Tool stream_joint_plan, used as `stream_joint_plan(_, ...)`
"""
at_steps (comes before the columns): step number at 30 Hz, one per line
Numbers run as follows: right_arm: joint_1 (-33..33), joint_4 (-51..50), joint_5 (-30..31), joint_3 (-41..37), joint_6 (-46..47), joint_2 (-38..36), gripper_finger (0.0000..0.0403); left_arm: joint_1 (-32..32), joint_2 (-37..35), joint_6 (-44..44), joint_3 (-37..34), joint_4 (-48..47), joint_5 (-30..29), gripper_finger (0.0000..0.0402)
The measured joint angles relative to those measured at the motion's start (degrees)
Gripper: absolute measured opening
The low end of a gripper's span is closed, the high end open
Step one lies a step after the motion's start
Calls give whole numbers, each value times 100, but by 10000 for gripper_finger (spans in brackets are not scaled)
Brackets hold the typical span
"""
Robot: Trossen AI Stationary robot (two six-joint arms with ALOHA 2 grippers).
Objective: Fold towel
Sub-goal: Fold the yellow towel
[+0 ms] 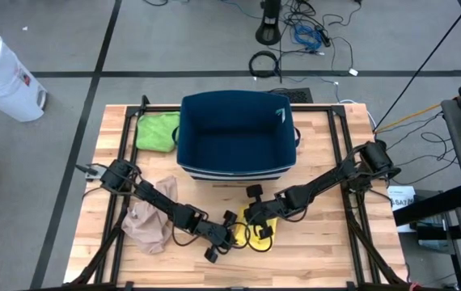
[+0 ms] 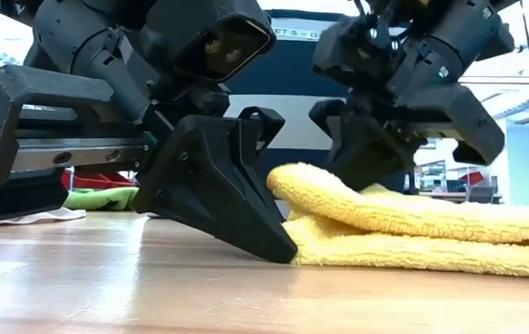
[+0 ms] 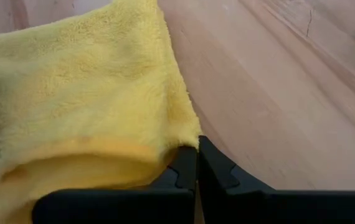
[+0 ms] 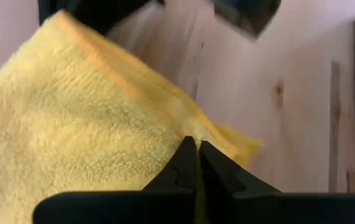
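High view, both pincers, left point(image 1: 224, 242), right point(image 1: 256, 220), clenched on yellow towel point(image 1: 247, 234) edges

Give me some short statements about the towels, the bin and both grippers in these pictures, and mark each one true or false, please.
1. The yellow towel lies inside the blue bin. False: it lies on the wooden table, in front of the bin.
2. The left gripper is shut on an edge of the yellow towel. True.
3. The right gripper is wide open above the towel. False: it is shut on the yellow towel.
4. A green cloth lies beside the bin. True.
5. The tan cloth is held by the right gripper. False: it lies on the table under the left arm.
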Motion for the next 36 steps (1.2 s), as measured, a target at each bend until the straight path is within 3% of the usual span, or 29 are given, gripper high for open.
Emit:
stream_joint_plan(16,-5,-205,429,4,-1,26,7,-17,0,-97,0,-13,52,3)
stream_joint_plan(21,-20,-331,991,-7,7,25,60,-39,0,-98,-2,-16,124,3)
stream_joint_plan(29,233,-417,970,-7,77,-244,162,-37,0,-103,-2,-17,109,3)
stream_joint_plan(36,637,-380,796,-4,621,-569,174,-24,0,-107,-2,-16,98,3)
